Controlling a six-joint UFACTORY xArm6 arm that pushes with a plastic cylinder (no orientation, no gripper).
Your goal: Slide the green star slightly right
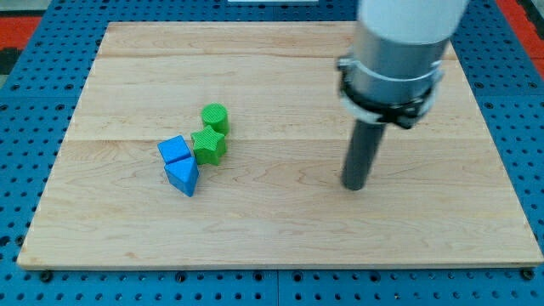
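My tip is resting on the pale wooden board, well to the view's right of the small green star-shaped block. There are no jaws, only a bare rod. It is needing the star's left side, where the blue cube is touching.

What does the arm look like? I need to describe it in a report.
A thick pale grey cylinder enters from the view's top, ringed lower down by a black clamp-like collar. Below it hangs a straight dark rod; my tip is blunt. No claw, cables or markings show.
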